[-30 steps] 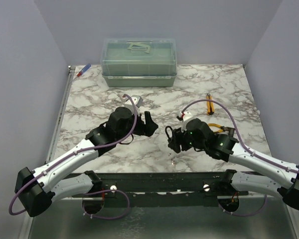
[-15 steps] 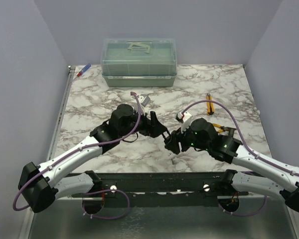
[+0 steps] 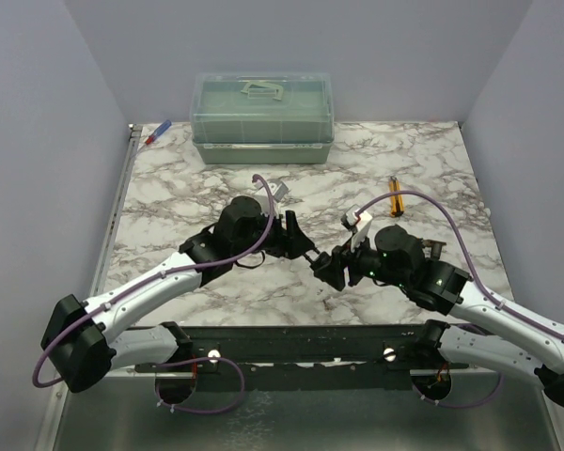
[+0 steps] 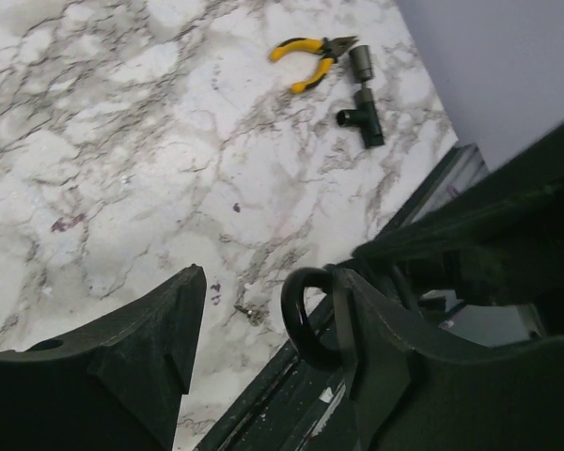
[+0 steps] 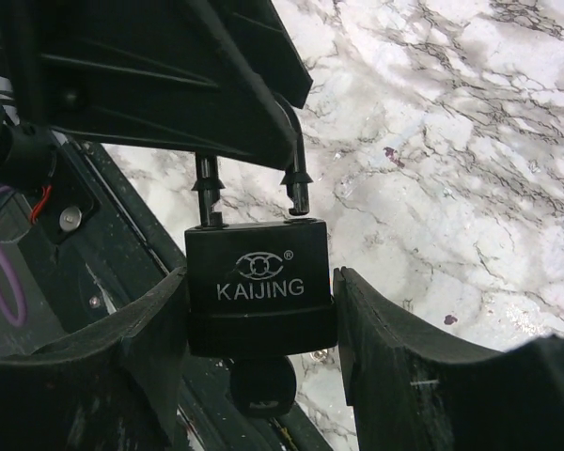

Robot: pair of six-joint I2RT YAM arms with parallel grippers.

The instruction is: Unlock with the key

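Observation:
My right gripper (image 5: 260,277) is shut on the body of the black KAIJING padlock (image 5: 260,301) and holds it above the table. The key (image 5: 260,385), with its round black head, sticks out of the lock's underside. The shackle's two legs (image 5: 207,193) rise from the body, and the short leg's tip sits just above it. My left gripper (image 4: 268,277) is open, and its right finger (image 4: 376,329) lies against the shackle loop (image 4: 301,319). In the top view the two grippers meet at the padlock (image 3: 321,262) in the table's middle front.
A green-clear toolbox (image 3: 263,117) stands at the back. A red-blue pen (image 3: 157,133) lies at the back left, and an orange tool (image 3: 394,197) at the right. Yellow pliers (image 4: 310,56) and a black socket tool (image 4: 362,108) lie on the marble. The table's front rail (image 3: 291,343) is just below the grippers.
My left gripper has moved right and forward to the padlock, and its finger now lies at the shackle. My right gripper has risen slightly, still holding the lock.

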